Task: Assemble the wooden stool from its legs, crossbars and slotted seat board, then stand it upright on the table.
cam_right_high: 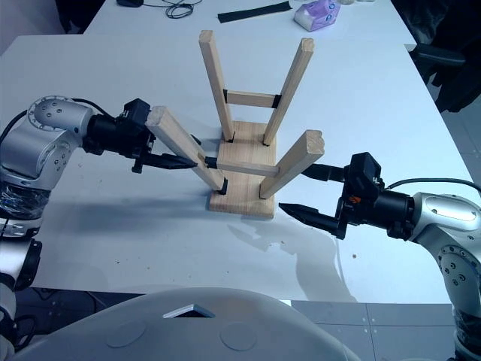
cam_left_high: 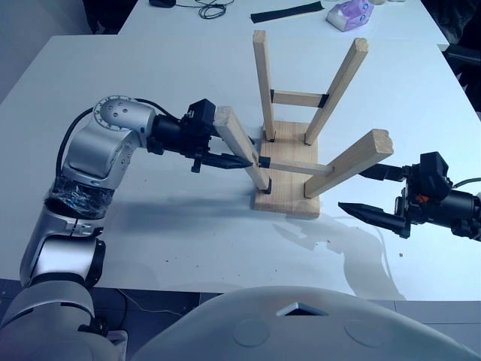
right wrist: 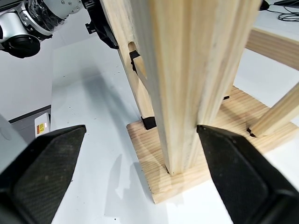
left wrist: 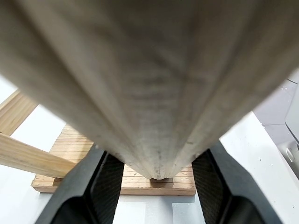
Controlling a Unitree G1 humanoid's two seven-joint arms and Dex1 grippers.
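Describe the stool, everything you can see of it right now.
The stool is pale bare wood, assembled but upside down. Its seat board lies flat on the white table, and the four square legs splay upward. One crossbar joins the far pair and another joins the near pair, with black fittings at the joints. The left gripper looks clamped on the near-left leg. The right gripper is open, straddling the near-right leg with a gap on one side only.

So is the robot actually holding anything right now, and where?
Left gripper appears clamped on the near-left leg, midway up. Right gripper straddles the near-right leg open, holding nothing.
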